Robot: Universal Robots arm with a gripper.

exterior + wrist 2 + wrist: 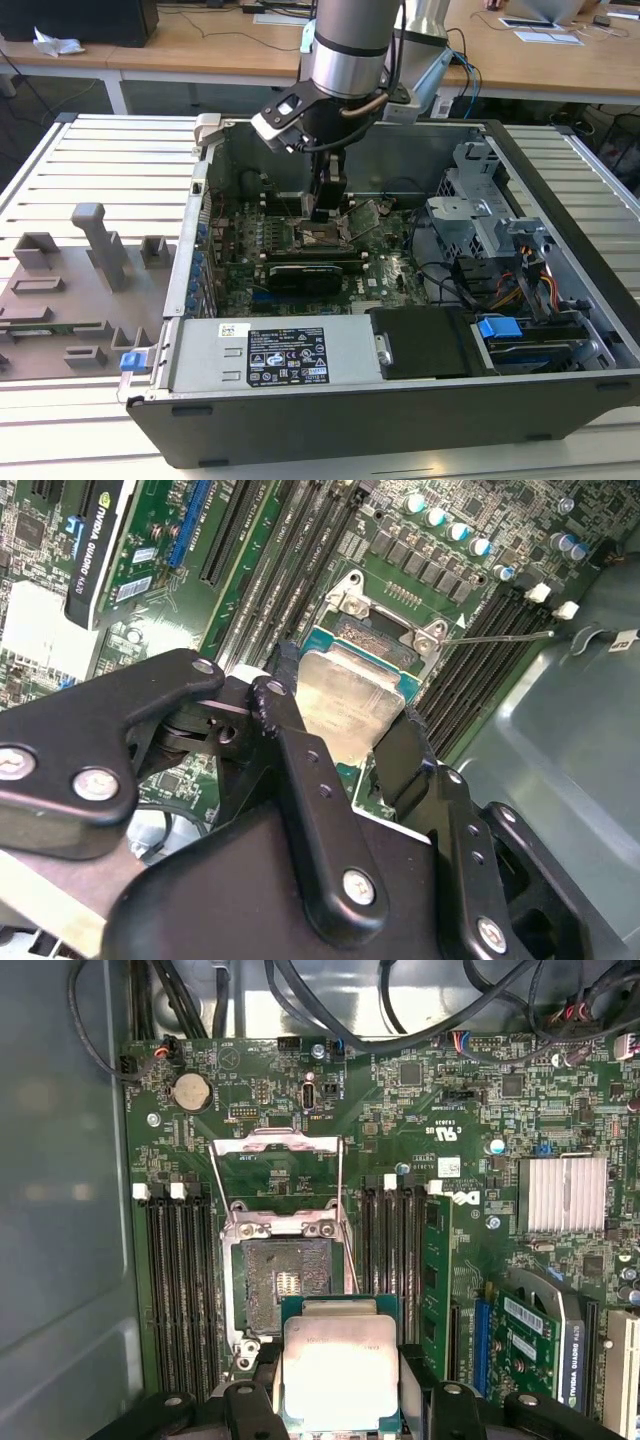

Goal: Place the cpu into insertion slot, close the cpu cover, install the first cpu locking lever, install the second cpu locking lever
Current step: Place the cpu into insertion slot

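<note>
Fingers (292, 742) of black metal pinch the chip (350, 695) by two opposite edges, narrowed to its width, with its pale silver top facing the camera in both wrist views. In the first wrist view the chip (340, 1370) hangs over one edge of the socket (285, 1285), whose dark contact field lies bare; whether chip and socket touch cannot be told. Beyond the socket the cover (275, 1139) stands swung open on its hinge, green board (420, 1090) showing through its square window. Two thin wire levers (345, 1235) stand lifted, one along either side of the socket. In the exterior view the arm (345, 45) reaches straight down into the open computer case (400, 410), fingers (328, 200) low over the board. From the socket, the power supply (290, 355) sits at six o'clock. A grey moulded tray (60, 300) lies on the slatted bench (100, 160) at nine o'clock from the case.
</note>
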